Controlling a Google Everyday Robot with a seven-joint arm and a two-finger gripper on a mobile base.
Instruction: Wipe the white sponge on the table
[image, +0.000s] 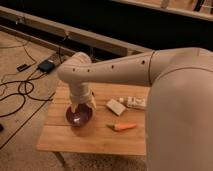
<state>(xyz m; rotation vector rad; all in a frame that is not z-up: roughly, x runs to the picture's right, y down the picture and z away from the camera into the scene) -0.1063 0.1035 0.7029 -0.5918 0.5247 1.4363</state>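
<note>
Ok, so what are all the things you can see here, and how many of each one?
table: one, light wood, middle of the view
bowl: one, purple, left part of the table top
white sponge: one, cream-white, on the table, right of the bowl
packet: one, white with reddish print, on the table, right of the sponge
carrot: one, orange with a green end, on the table, nearer the camera than the sponge
cables: several, black, on the floor left of the table
box: one, dark, on the floor beyond the table's left end
arm: one, cream-white, reaching in from the right over the table
gripper: one, cream-white, just above the bowl, open, holding nothing
</note>
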